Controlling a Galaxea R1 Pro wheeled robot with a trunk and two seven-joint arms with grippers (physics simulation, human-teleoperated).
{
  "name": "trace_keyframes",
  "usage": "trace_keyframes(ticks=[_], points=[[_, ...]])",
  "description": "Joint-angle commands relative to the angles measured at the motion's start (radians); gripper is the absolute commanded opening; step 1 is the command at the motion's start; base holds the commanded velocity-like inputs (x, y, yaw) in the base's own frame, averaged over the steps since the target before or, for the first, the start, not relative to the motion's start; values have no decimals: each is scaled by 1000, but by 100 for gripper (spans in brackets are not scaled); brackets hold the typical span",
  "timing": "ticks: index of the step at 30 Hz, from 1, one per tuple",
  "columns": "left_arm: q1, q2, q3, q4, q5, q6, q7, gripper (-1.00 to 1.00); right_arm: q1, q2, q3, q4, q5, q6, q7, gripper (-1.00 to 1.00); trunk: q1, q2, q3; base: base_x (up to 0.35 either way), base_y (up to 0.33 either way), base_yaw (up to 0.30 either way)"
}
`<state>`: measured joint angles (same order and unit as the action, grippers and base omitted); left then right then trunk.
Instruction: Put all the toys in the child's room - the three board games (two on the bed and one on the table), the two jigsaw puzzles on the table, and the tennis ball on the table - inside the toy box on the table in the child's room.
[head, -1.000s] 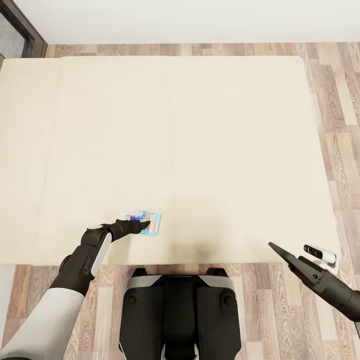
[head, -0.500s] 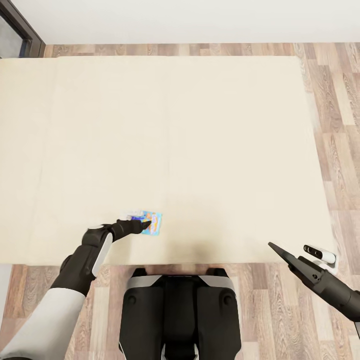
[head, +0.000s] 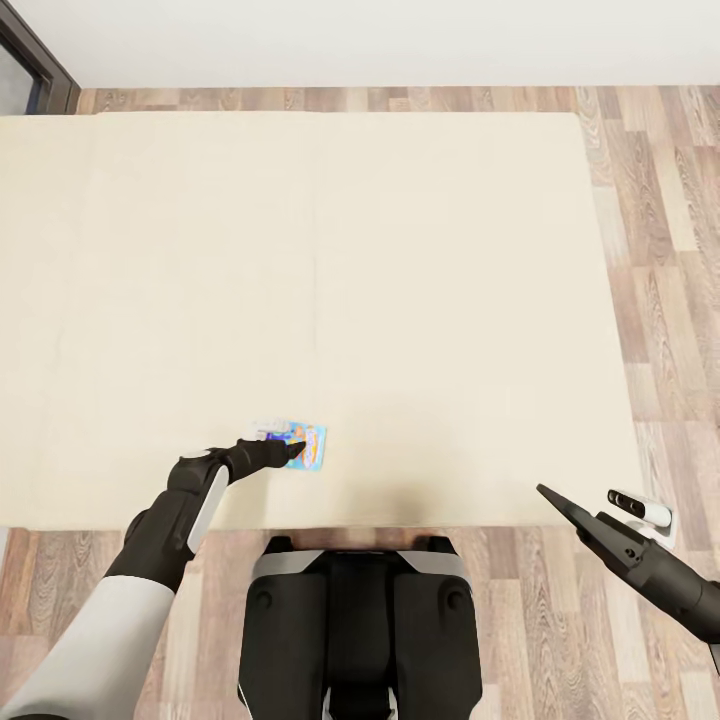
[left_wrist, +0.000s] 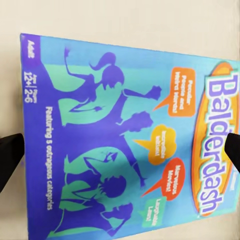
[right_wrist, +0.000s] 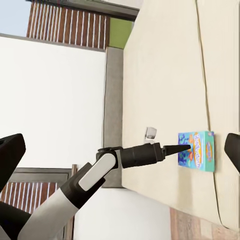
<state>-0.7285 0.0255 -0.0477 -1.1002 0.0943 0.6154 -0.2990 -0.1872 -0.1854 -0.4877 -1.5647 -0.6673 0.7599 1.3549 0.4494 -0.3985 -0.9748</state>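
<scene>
One board game (head: 312, 447), a small blue box with cartoon print, is held above the beige bed (head: 350, 250) near its front edge. My left gripper (head: 297, 448) holds it. In the left wrist view the box (left_wrist: 125, 135) lies between the two dark fingertips (left_wrist: 10, 157), which stand wide apart at its two ends, and this gripper is closed on it. My right gripper (head: 541, 490) hovers open and empty off the bed's front right corner. From its wrist view I see the left arm pointing at the board game (right_wrist: 200, 149).
Wood floor (head: 670, 300) runs along the bed's right side and front. A white wall (head: 400, 40) closes the far side, with a dark window frame (head: 30, 50) at the far left. My base (head: 360, 620) stands against the bed's front edge.
The whole head view has shifted a little, so the bed sits further left in the picture. The left gripper has kept hold of the board game, and the right arm has not moved.
</scene>
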Motion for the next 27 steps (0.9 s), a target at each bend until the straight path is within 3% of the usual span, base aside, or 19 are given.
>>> trace_keyframes(ticks=[1,27], points=[[0,1,-1,-1,10,7,3,100,0,0,0,0,-3,9,1,100,1,-2,-1,0,-113,0],[0,-1,-1,-5,10,9,5,100,0,0,-1,0,-4,9,3,100,1,-2,-1,0,-161,0]])
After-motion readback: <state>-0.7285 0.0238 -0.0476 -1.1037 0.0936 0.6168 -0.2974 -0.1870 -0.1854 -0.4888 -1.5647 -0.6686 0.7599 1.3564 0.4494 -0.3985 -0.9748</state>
